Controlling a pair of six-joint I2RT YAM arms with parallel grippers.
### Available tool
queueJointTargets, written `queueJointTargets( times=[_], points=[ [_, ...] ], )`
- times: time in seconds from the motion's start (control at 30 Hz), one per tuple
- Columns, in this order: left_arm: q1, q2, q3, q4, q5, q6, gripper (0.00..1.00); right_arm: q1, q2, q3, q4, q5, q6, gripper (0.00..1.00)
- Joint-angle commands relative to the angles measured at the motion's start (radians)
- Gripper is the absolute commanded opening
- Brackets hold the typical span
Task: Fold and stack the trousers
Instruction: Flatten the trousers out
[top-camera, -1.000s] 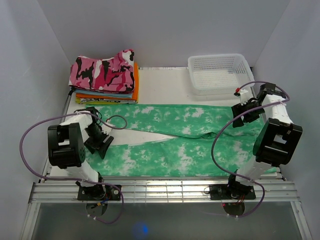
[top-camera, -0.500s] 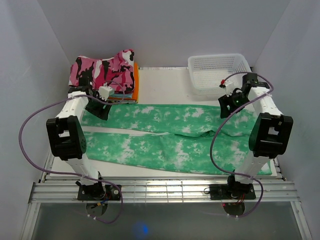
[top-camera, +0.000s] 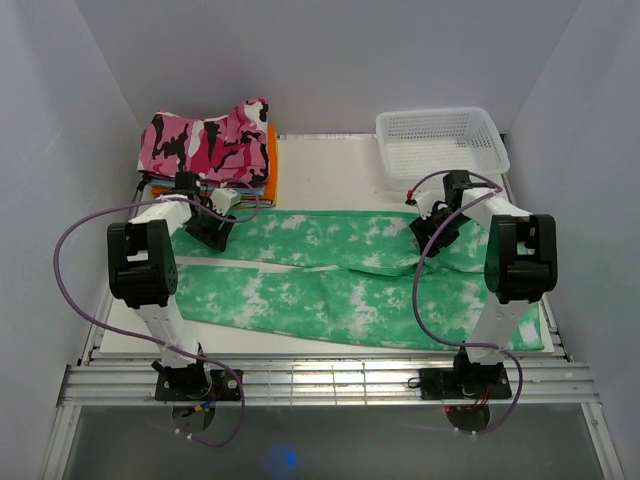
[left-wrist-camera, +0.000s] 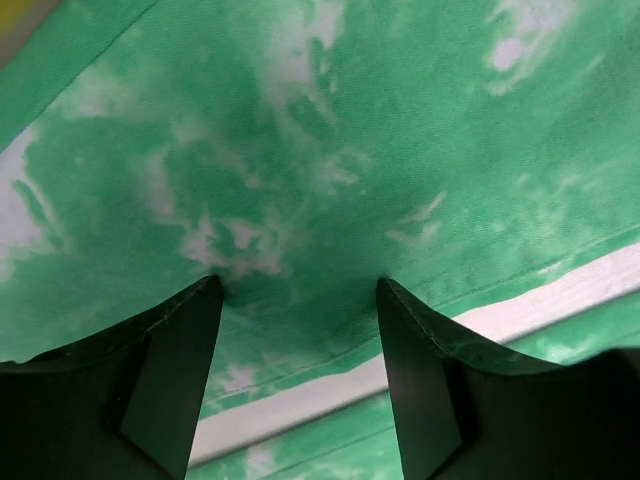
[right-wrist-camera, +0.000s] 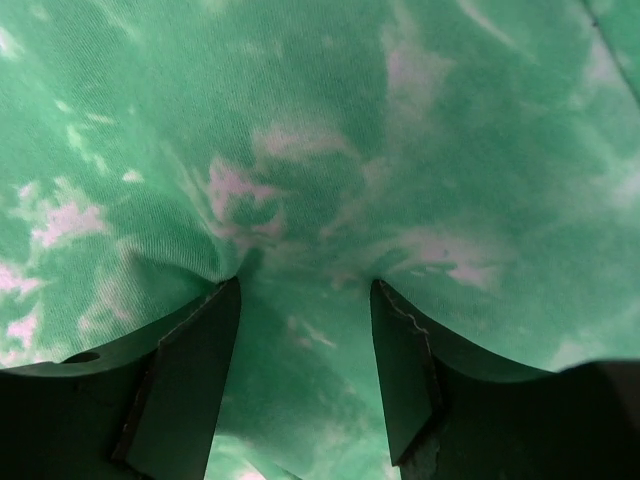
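Both arms have moved onto the far leg of the trousers (top-camera: 330, 290), spread across the width of the table (top-camera: 330, 165); your left gripper (top-camera: 213, 232) and right gripper (top-camera: 432, 232) press down, jaws apart, nothing pinched yet; close evenly, then lift together.

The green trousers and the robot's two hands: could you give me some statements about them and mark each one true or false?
1. The trousers lie spread across the table. True.
2. The left hand and the right hand are both down on the trousers' far side, fingers apart. True.
3. The white basket holds folded clothes. False: it is empty.
4. The pink camouflage garment lies on the trousers. False: it tops the pile of folded clothes at the far left, beyond them.
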Motion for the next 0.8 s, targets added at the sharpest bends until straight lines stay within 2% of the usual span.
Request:
queueJointTargets(
  times=[0.0,0.13,0.27,0.33,0.43,0.53,0.67,0.77],
  points=[
    [0.009,-0.102,-0.121,-0.060,-0.022,0.067,0.72,0.021,-0.027,-0.069,-0.006,0.007,-0.042,0.59],
    [0.043,-0.186,-0.209,-0.140,-0.033,0.138,0.71,0.041,-0.094,-0.170,-0.024,-0.021,-0.065,0.57],
    [0.099,-0.221,-0.205,-0.198,-0.025,0.194,0.71,0.042,-0.170,-0.212,-0.035,-0.048,-0.059,0.57],
    [0.119,-0.215,-0.162,-0.233,-0.002,0.213,0.79,0.042,-0.188,-0.186,-0.055,-0.077,-0.040,0.61],
    [0.155,-0.195,-0.018,-0.293,0.089,0.219,0.92,0.027,-0.217,-0.085,-0.098,-0.096,-0.051,0.66],
    [0.165,-0.166,0.131,-0.344,0.162,0.228,0.98,-0.024,-0.199,0.064,-0.153,-0.087,-0.136,0.68],
    [0.181,-0.155,0.246,-0.348,0.229,0.225,0.98,-0.175,-0.069,0.274,-0.249,-0.068,-0.284,0.70],
    [0.220,-0.142,0.283,-0.353,0.290,0.271,0.96,-0.264,0.063,0.443,-0.366,-0.056,-0.406,0.79]
  ],
)
